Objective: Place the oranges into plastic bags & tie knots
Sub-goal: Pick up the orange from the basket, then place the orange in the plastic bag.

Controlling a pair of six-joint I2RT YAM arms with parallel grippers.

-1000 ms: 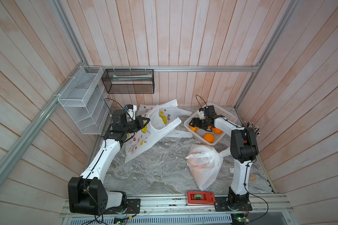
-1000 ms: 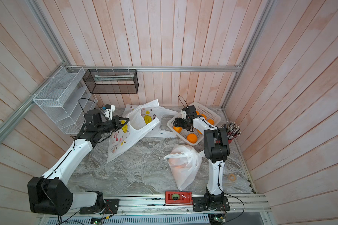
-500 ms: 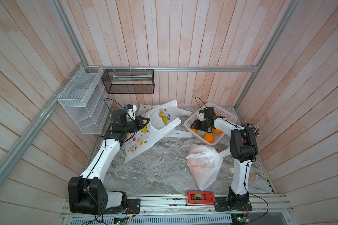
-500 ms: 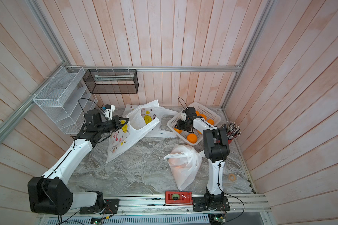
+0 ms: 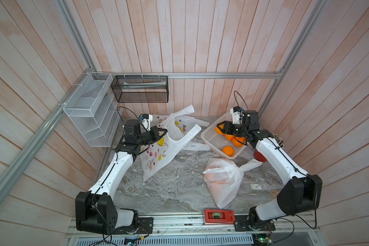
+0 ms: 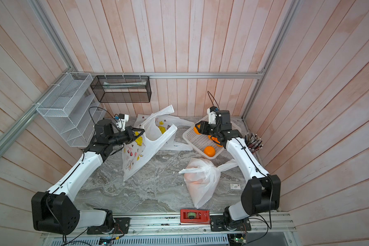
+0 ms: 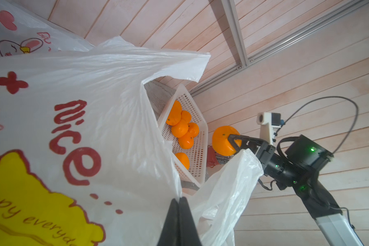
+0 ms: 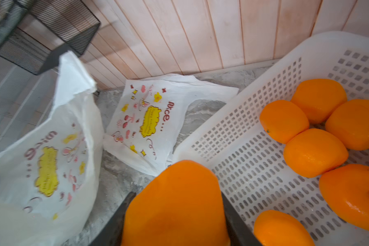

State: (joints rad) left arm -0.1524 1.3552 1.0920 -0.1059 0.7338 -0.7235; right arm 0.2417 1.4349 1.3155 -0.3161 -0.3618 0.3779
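Right wrist view shows the right gripper (image 8: 175,215) fingers clamped either side of one orange (image 8: 175,198), above the basket (image 8: 243,119) rim. Left wrist view shows the left gripper (image 7: 178,201) fingers pressed together on the printed bag (image 7: 73,132) rim. Bag hangs slanting to the table (image 5: 175,191), mouth facing the basket.

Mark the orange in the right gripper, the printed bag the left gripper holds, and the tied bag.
held orange (image 8: 175,204): right wrist view, middle of its peel.
printed bag (image 5: 156,157): a top view, its printed side.
tied bag (image 5: 222,185): a top view, its bulging body.
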